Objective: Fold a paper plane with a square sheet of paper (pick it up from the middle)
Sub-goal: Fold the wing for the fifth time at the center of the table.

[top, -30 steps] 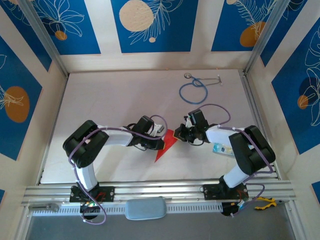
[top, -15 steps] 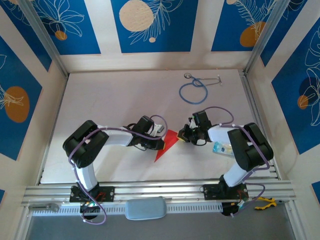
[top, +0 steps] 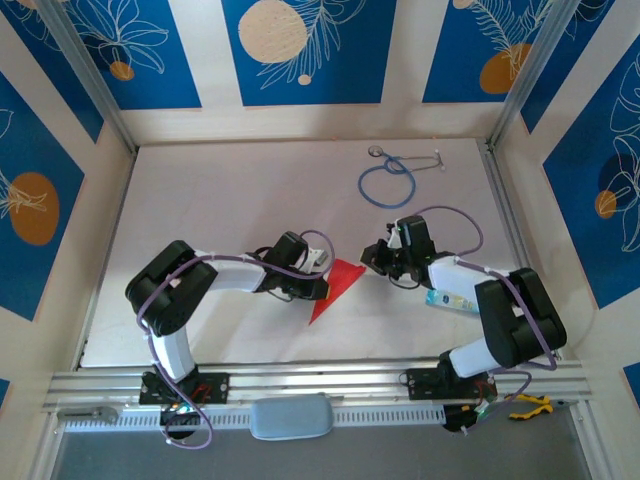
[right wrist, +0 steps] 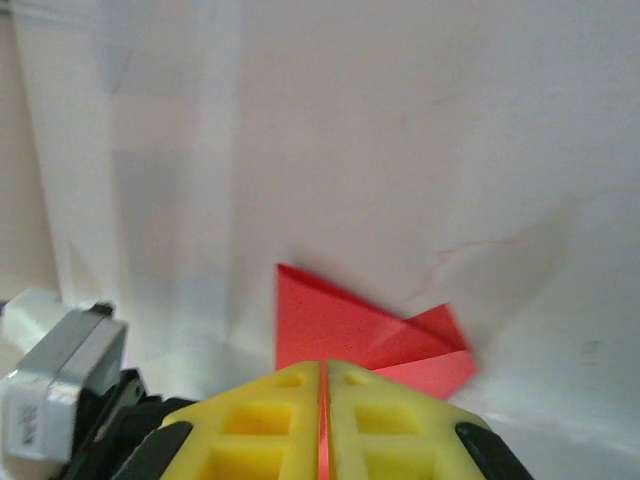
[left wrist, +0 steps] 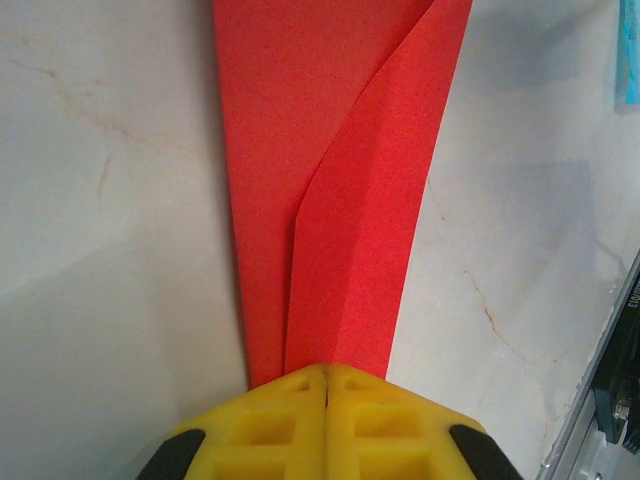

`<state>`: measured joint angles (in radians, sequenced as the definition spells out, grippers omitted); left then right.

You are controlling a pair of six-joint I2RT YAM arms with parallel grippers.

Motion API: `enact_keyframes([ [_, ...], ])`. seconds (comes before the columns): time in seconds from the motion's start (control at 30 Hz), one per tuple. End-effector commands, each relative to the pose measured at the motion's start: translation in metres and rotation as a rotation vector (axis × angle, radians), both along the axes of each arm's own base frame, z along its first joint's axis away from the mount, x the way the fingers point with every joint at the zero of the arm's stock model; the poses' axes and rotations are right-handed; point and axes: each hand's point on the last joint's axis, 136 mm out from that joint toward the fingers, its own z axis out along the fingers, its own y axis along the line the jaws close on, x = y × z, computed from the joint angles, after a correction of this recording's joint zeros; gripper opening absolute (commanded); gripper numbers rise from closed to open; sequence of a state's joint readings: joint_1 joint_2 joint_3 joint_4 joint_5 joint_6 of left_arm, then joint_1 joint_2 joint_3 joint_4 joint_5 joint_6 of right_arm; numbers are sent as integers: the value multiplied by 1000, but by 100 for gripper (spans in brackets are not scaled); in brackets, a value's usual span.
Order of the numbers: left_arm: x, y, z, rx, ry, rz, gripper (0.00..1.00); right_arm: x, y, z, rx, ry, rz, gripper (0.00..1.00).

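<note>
While the arms sit low over it, the table (top: 220, 200) shows as a pale, matte white slab with faint marble-like veins, boxed in by cream walls hung with blue panels (top: 300, 50) of white line-drawn leaves and cream and orange discs. Aluminium rails (top: 320, 385) run across the near edge and up the corners. Dead centre lies the red paper (top: 335, 285), thin, matte and unmarked, already folded into a long tapering wedge with one flap laid diagonally over the other. The left gripper (top: 318, 287) is at its narrow end. From the left wrist its ribbed yellow fingertips (left wrist: 290, 420) are pressed tight together and seem to pinch the paper, though the contact is hidden. The right gripper (top: 372, 258) hovers just beside the wide upper corner, yellow fingers (right wrist: 390, 420) closed with only a hairline slit and nothing held. Well back on the right sits a blue stethoscope (top: 387, 183), its tube in a round loop. By the right arm lies a small pale-blue packet (top: 445, 298), print too small to read.
</note>
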<state>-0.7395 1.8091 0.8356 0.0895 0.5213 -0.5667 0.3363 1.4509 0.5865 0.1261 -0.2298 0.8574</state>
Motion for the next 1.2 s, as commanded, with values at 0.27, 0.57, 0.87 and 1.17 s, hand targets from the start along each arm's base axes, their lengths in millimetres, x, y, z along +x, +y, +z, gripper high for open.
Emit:
enact_keyframes([
  [0.27, -23, 27, -30, 133, 115, 13, 0, -23, 29, -32, -3, 98, 121, 7],
  [0.57, -7, 10, 24, 60, 51, 9, 4, -37, 10, -72, -90, 232, 67, 1],
  [0.87, -6, -33, 54, -41, 45, -65, 4, -36, 11, -71, -94, 234, 70, 1],
  [1.17, -5, -42, 14, 78, 61, -66, 2, -39, 10, -71, -96, 239, 68, 0],
])
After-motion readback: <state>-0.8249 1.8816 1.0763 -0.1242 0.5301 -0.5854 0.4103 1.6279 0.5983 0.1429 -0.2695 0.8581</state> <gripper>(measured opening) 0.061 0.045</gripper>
